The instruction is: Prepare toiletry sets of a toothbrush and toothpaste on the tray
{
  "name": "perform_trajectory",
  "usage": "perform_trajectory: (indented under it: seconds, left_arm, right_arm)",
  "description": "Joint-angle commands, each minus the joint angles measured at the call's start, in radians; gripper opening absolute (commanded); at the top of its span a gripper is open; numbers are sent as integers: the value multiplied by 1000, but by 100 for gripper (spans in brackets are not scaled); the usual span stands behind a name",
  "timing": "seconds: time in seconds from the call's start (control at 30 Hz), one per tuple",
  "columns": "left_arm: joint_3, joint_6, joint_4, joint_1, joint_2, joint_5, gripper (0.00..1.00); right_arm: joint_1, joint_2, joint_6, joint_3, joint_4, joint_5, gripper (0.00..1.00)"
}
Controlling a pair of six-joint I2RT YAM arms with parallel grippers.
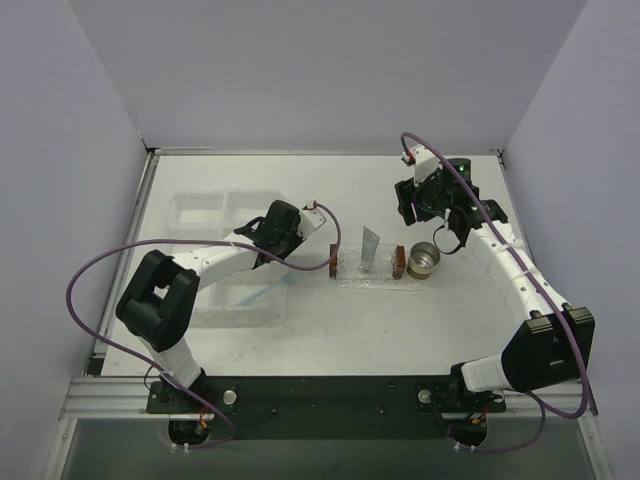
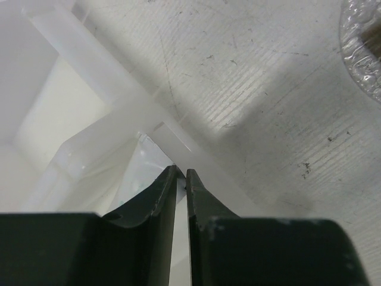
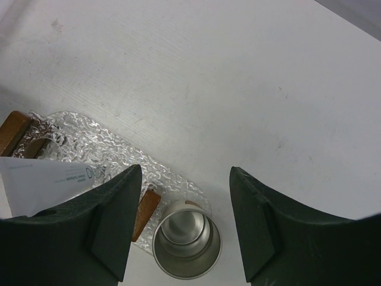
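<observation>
The sparkly clear oval tray (image 1: 350, 270) with brown handles lies mid-table. A pale toothpaste tube (image 1: 370, 248) rests on it, and the right wrist view shows the tube (image 3: 41, 182) on the tray (image 3: 119, 149). The light-blue toothbrush (image 1: 262, 293) lies inside the clear box. My left gripper (image 1: 270, 240) hangs over the box, its jaws (image 2: 181, 173) shut to a thin slit with nothing seen between them. The tray's edge (image 2: 363, 53) shows at the top right of the left wrist view. My right gripper (image 1: 411, 204) is open and empty above the tray's right end.
A small metal cup (image 1: 424, 260) stands upright against the tray's right end, below my open right fingers (image 3: 186, 247). The large clear compartment box (image 1: 215, 215) fills the left side, and its walls (image 2: 89, 65) are close to my left fingertips.
</observation>
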Motion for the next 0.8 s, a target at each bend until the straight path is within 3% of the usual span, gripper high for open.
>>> perform_trajectory:
  seconds: [0.0, 0.2, 0.77]
  left_arm:
    - [27, 10, 9, 1, -7, -24, 18]
    - [38, 13, -8, 1, -26, -23, 0]
    - [64, 30, -63, -9, -170, -35, 0]
  right_arm:
    - [-4, -30, 13, 0, 16, -17, 56]
    - [-4, -30, 16, 3, 12, -22, 56]
    - [-2, -36, 22, 58, -22, -35, 56]
